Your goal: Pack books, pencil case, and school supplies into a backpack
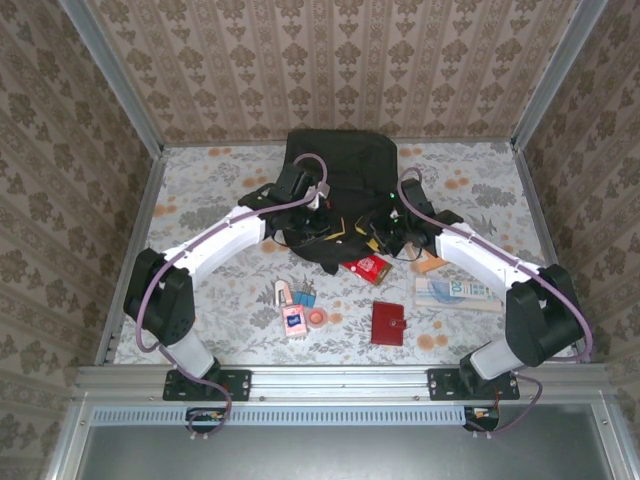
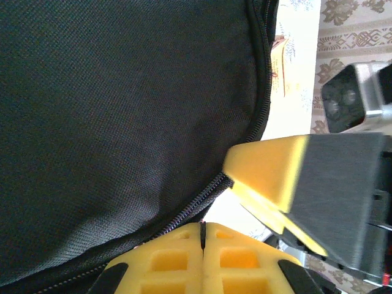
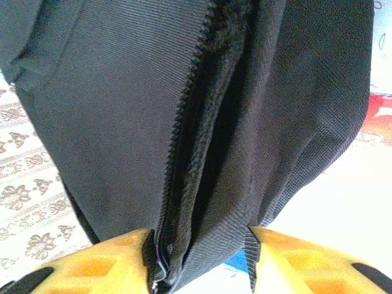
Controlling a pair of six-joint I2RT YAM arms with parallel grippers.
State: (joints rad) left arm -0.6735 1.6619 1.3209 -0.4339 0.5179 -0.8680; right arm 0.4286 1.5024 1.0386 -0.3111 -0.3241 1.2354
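backpack [image 1: 340, 165] at back, books [image 1: 458, 292] front-right

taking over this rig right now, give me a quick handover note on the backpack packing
Left gripper: shut, at the zip line of the backpack; whether it pinches fabric is unclear.
Right gripper: open around the edge of the backpack beside the open zip.
Things: books lie on the table right of the bag. The dark red case, pink tape roll, pink card and blue binder clips lie in front of it.
Done: the zip is at least partly open.
Left: all of these are still on the table and need packing.
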